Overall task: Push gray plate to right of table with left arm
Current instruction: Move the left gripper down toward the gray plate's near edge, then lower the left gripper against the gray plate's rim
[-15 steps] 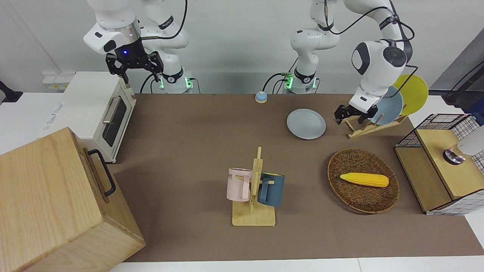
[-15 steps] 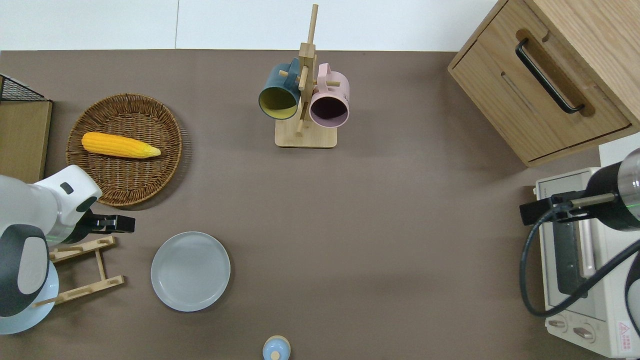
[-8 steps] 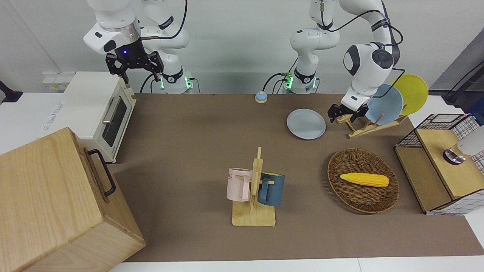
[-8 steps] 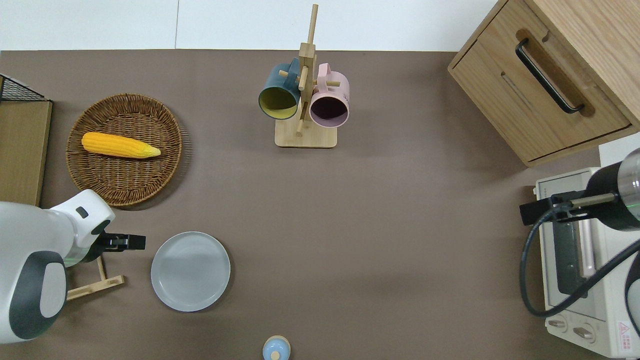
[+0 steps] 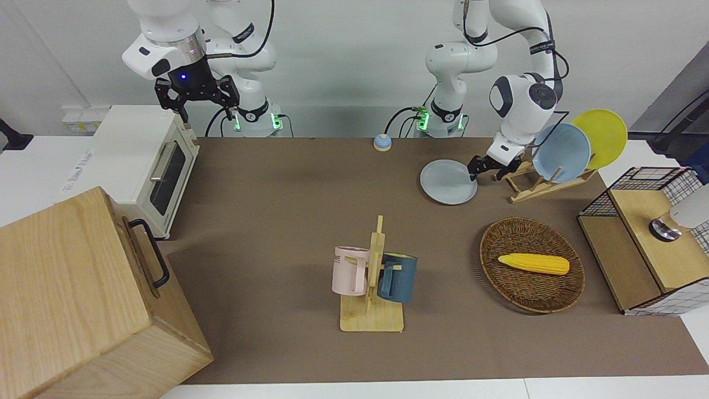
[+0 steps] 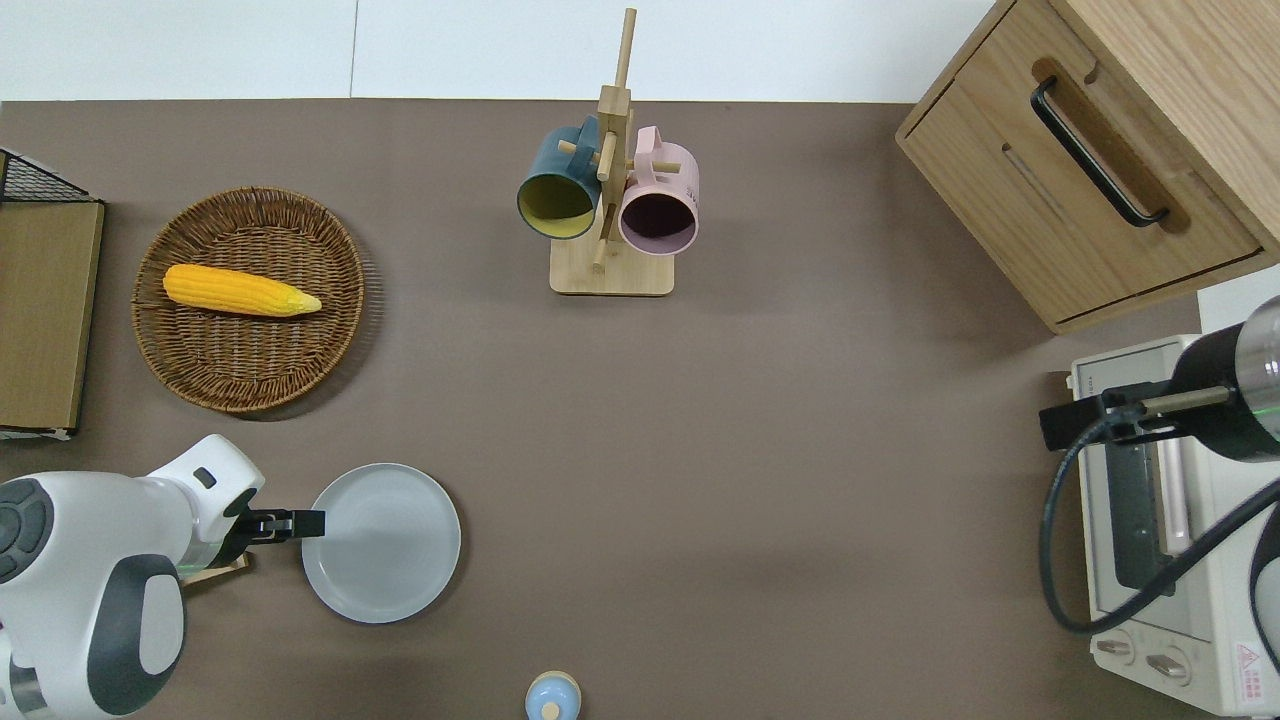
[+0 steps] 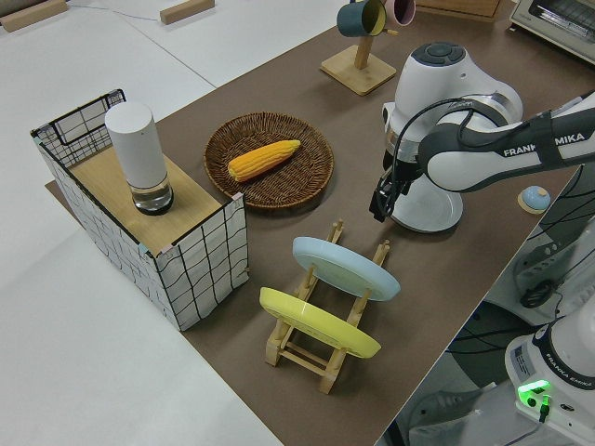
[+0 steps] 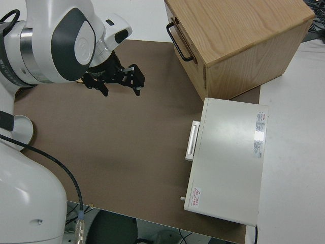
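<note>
The brown worktop (image 6: 760, 450) is carrying the gray plate (image 6: 385, 545), which is lying flat, rim up, toward the left arm's end; being round, it is showing no long axis. The left arm (image 6: 95, 590) is reaching low, its left pincer (image 6: 305, 523) sitting at the plate's rim nearest the plate rack (image 5: 534, 185), fingers wide apart. The right arm is parked, its right pincer (image 5: 196, 95) standing apart.

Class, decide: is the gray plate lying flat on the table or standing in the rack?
Flat on the table: the gray plate shows as a full circle from overhead, beside the rack.
</note>
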`<state>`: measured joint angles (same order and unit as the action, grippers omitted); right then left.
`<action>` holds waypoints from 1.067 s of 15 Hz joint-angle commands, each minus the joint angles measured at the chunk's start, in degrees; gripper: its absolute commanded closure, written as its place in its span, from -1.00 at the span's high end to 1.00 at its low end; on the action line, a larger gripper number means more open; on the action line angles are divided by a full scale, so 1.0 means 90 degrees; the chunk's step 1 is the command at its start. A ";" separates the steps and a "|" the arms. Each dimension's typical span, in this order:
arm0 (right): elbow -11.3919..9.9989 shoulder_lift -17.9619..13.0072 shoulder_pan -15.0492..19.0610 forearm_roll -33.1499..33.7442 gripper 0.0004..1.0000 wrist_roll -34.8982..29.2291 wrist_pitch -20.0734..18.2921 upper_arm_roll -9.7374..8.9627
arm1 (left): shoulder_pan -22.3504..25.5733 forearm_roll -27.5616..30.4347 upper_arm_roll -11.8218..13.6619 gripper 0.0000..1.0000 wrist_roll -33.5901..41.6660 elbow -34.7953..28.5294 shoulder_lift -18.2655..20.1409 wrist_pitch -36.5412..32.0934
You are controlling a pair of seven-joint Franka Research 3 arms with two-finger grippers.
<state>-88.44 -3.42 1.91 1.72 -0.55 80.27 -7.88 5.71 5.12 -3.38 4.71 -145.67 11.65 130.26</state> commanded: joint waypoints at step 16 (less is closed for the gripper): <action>0.0003 -0.0059 0.0150 0.0054 0.99 0.0051 -0.0090 -0.0121 | 0.0098 0.0545 -0.0308 0.78 -0.0035 -0.0514 -0.0210 0.0584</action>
<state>-88.44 -3.42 1.91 1.72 -0.55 80.27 -7.88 5.73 9.09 -5.07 4.51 -149.17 11.12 132.66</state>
